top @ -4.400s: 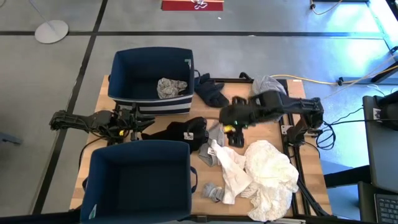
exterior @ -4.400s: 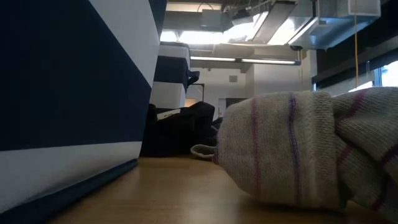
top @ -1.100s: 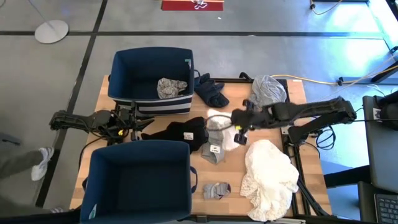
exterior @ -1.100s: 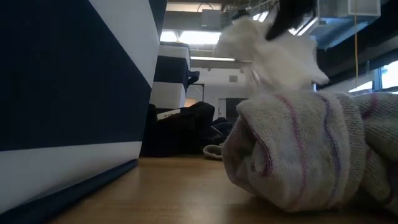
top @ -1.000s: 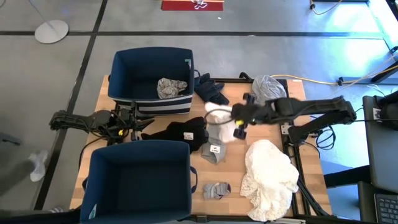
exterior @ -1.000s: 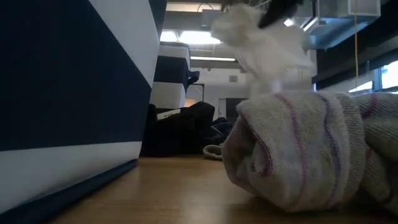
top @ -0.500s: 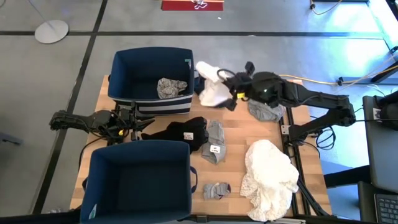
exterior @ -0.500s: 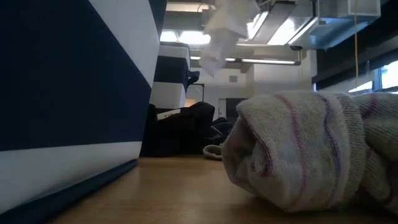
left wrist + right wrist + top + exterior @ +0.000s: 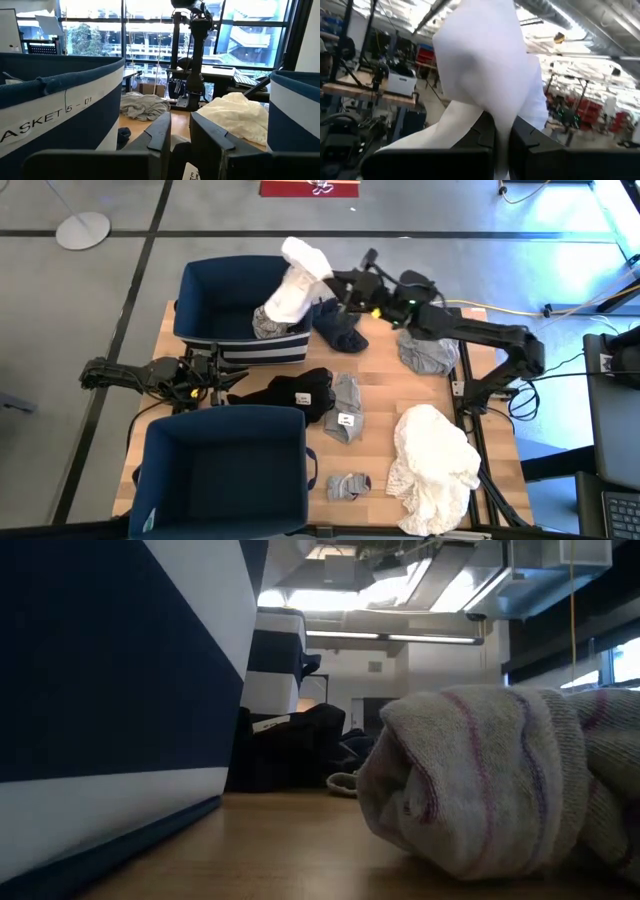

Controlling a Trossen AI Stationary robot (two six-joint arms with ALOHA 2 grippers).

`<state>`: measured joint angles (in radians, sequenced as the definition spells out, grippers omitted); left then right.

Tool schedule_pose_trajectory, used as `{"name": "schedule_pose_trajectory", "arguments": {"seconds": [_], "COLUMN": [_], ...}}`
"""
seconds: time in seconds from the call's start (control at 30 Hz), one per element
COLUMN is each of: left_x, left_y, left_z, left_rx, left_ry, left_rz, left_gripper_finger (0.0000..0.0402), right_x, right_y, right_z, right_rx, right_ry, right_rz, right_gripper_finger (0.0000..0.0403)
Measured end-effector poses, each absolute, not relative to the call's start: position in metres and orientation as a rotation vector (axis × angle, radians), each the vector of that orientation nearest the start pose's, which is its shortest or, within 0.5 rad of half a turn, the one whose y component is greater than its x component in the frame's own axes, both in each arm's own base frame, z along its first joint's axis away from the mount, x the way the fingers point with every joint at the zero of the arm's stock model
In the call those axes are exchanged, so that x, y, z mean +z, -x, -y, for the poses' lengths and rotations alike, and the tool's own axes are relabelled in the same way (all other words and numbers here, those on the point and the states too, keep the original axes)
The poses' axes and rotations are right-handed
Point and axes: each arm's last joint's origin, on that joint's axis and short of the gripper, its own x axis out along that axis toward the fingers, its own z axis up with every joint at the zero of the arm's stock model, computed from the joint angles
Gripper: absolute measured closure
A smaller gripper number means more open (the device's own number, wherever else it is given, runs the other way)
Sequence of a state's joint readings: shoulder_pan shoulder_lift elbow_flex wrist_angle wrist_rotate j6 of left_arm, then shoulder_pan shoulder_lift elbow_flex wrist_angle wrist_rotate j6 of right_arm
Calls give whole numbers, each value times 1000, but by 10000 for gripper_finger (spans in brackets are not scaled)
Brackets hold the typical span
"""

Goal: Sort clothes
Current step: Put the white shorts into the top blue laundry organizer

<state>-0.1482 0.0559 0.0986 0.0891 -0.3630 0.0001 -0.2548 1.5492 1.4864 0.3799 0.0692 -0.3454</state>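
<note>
My right gripper point(image 9: 336, 286) is shut on a white garment point(image 9: 294, 280) raised over the right end of the far navy bin point(image 9: 200, 280). A grey-white patterned garment point(image 9: 271, 322) lies inside that bin. On the table lie a navy garment point(image 9: 340, 331), a light grey one point(image 9: 428, 354), a black one with a white label point(image 9: 286, 392), grey socks point(image 9: 345, 406) point(image 9: 347, 486) and a large cream cloth point(image 9: 436, 466). My left gripper point(image 9: 236, 381) waits between the two bins, fingers slightly apart point(image 9: 180, 142), just left of the black garment. My right gripper pinches a bunched part of the white garment point(image 9: 503, 118) between its two fingers; how many layers, I cannot tell. The fingers reach roughly level from the table's right side. The garment is lifted clear, its free end point(image 9: 276, 308) over the far bin.
The near navy bin point(image 9: 160, 442) stands at the front left. In the low view a striped sock point(image 9: 480, 780) lies close on the tabletop, with the near bin's wall point(image 9: 110, 690) beside it. Cables run past the table's right edge.
My right gripper has carried the white garment up from the middle of the table toward the far edge and leftward, to above the far bin's right end. The garment has risen clear of the table and almost out of the low view.
</note>
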Motion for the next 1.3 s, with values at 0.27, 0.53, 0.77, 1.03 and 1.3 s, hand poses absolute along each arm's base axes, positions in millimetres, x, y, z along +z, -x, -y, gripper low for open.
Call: {"name": "schedule_pose_trajectory", "arguments": {"seconds": [0.27,0.53,0.77,1.03,1.3], "left_x": [201,201,199,199,199], "left_y": [-93,-93,-93,-93,-93], "left_z": [4,3,4,4,4], "left_rx": [214,215,215,215,213], "left_ry": [32,32,29,28,56], "left_rz": [124,124,111,107,111], "left_gripper_finger": [341,341,341,341,341], "right_x": [384,340,325,321,320], "right_y": [-389,-412,-412,-412,-412], "right_z": [127,135,136,135,135], "right_rx": [-396,-371,-353,-332,-327], "right_ry": [370,289,205,147,80], "right_rz": [160,11,-133,-154,-159], "right_gripper_finger": [374,363,361,322,176]}}
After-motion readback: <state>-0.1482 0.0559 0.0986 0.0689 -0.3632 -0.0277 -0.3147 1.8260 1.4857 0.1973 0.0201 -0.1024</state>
